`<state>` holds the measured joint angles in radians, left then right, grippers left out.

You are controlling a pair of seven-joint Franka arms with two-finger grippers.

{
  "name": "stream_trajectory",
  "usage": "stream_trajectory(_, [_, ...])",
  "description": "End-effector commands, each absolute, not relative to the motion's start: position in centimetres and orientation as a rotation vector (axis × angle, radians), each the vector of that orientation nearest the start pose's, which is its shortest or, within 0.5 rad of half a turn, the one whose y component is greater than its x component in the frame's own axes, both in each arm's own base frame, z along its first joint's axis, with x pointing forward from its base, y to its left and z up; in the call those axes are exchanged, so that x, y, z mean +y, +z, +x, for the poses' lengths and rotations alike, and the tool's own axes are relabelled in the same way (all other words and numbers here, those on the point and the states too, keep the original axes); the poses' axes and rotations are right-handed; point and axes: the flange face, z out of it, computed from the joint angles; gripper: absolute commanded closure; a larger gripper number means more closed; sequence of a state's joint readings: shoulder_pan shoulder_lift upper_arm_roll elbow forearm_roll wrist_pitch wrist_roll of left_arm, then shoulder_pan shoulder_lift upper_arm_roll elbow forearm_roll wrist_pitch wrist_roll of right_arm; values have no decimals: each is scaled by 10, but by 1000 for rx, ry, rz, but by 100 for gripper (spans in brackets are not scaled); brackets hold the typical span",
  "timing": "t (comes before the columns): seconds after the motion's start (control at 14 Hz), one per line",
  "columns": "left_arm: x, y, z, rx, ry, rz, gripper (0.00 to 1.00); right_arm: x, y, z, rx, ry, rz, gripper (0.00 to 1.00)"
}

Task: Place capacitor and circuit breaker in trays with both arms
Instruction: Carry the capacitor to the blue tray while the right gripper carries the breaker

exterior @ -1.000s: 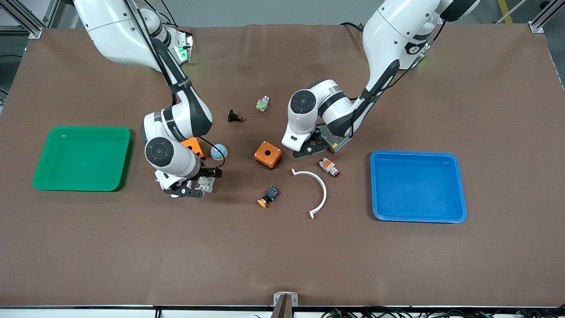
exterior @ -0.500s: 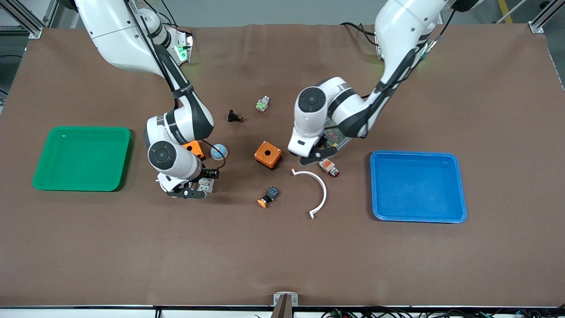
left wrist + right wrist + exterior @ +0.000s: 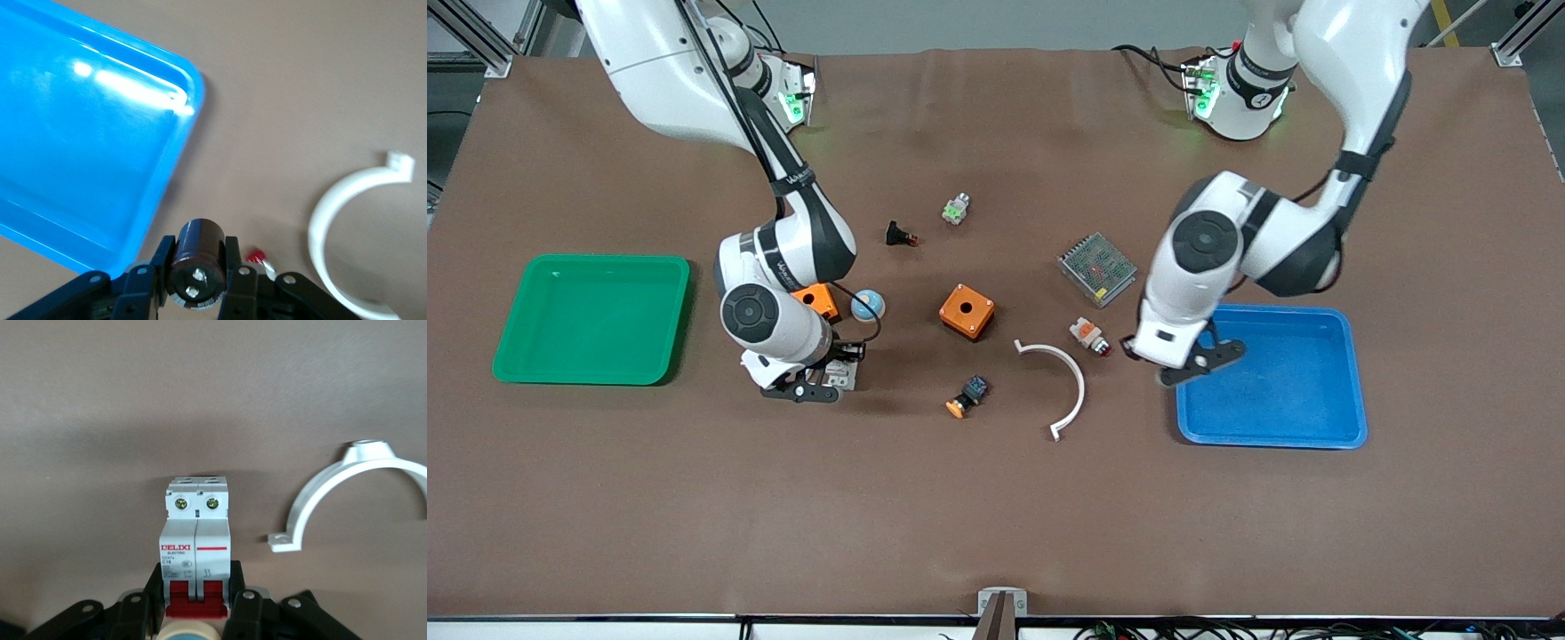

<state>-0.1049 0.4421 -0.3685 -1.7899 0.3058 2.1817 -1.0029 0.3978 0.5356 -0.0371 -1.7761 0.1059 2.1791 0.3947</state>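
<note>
My left gripper (image 3: pixel 1193 361) hangs over the edge of the blue tray (image 3: pixel 1285 382) that faces the right arm's end. It is shut on the capacitor (image 3: pixel 195 261), a dark cylinder with two silvery terminals, seen in the left wrist view between the fingers (image 3: pixel 230 257). The tray's corner (image 3: pixel 87 147) lies under it. My right gripper (image 3: pixel 818 380) is low over the table, nearer the front camera than a blue-white ball (image 3: pixel 867 305). It is shut on the circuit breaker (image 3: pixel 841 373). In the right wrist view its white body (image 3: pixel 197 533) sticks out from the gripper (image 3: pixel 197 583), gripped at the red switch end.
A green tray (image 3: pixel 591 318) lies at the right arm's end. Between the arms lie an orange box (image 3: pixel 967 311), a white curved clamp (image 3: pixel 1069 382), an orange-capped button (image 3: pixel 967 396), a white-orange button (image 3: pixel 1090 336), a mesh-topped module (image 3: pixel 1097 268) and a black push-button (image 3: pixel 900 236). A second orange box (image 3: pixel 818 298) shows by the right arm.
My left arm has swung from beside the orange box and mesh module to the blue tray's edge, carrying the capacitor. My right gripper has barely moved.
</note>
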Motion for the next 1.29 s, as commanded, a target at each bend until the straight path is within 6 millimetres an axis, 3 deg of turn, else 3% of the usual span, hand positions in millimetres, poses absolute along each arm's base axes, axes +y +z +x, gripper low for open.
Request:
stream_trajectory(0.0, [-229,304,601,-609,-52,-2976,100,192,331,612,188,331,-3091,78])
stream_trajectory(0.14, [-185,290,615,-668,-19,-2957,100,126,371,618,126,393,-3067,78])
stream_trajectory(0.29, [-139,272,626,-693,28,-2951,100,50,388,617,55,433,-3036,78])
stream_trajectory(0.43, [-110,251,630,-716,63,-2955,100,-26,394,611,-17,462,-3036,78])
stream_trajectory(0.64, [-69,224,634,-695,99,-2985,99,-124,381,594,-27,487,-3021,78])
stream_trajectory(0.86, [-53,206,636,-676,112,-3009,95,-187,353,572,-29,462,-3042,78])
stream_trajectory(0.93, [-54,206,636,-672,115,-3010,80,-205,342,565,-30,435,-3057,78])
stream_trajectory(1.0, [-54,206,636,-649,115,-3015,45,-222,333,560,-18,390,-3083,78])
stream_trajectory(1.07, [-53,208,636,-605,113,-3026,2,-234,324,554,-5,359,-3110,78])
stream_trajectory(1.14, [-53,216,638,-554,101,-3034,0,-246,317,548,7,336,-3135,78])
stream_trajectory(1.21, [-53,237,639,-466,72,-3041,0,-258,308,539,29,333,-3146,78])
